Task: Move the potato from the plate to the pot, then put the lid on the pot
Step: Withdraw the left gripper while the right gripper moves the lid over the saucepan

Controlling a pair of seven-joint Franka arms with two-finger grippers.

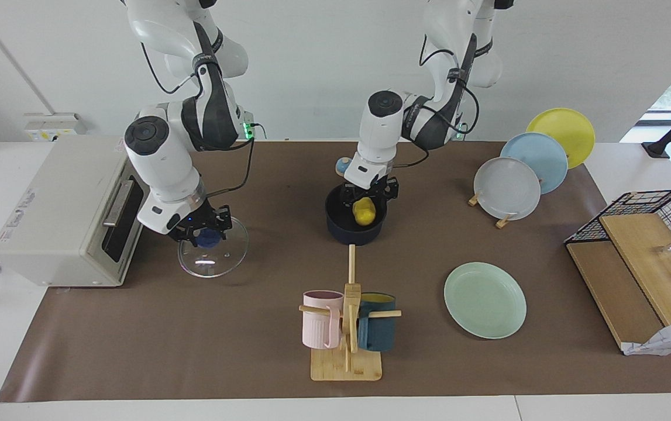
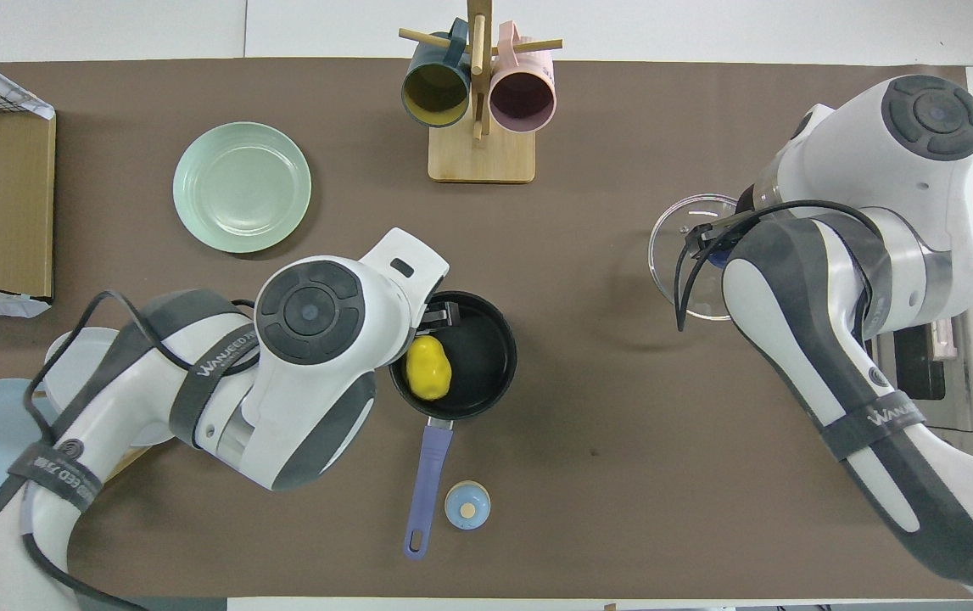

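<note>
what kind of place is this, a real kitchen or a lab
Most likely a robotics lab staged as a kitchen: two white robot arms work a brown paper-covered table with a wooden mug stand and a beige countertop oven.

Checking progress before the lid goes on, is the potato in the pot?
Yes: the potato lies inside the pot; the plate is empty.

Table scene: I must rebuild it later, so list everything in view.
Smooth oval potato: 1, yellow, in pot.
Small saucepan pot: 1, navy, mid-table.
Round flat plate: 1, mint-green, farther from robots than pot.
Clear glass lid: 1, blue knob, toward right arm's end.
Racked plates: 3, grey, light-blue, yellow, left arm's end.
Mugs: 2, pink, teal, on wooden tree.
Domed bell: 1, blue-and-tan, beside pot handle.
Toaster oven: 1, off-white, right arm's end.
Wire basket: 1, black, left arm's end.
Left gripper: 1, open over pot.
Right gripper: 1, shut on lid.
</note>
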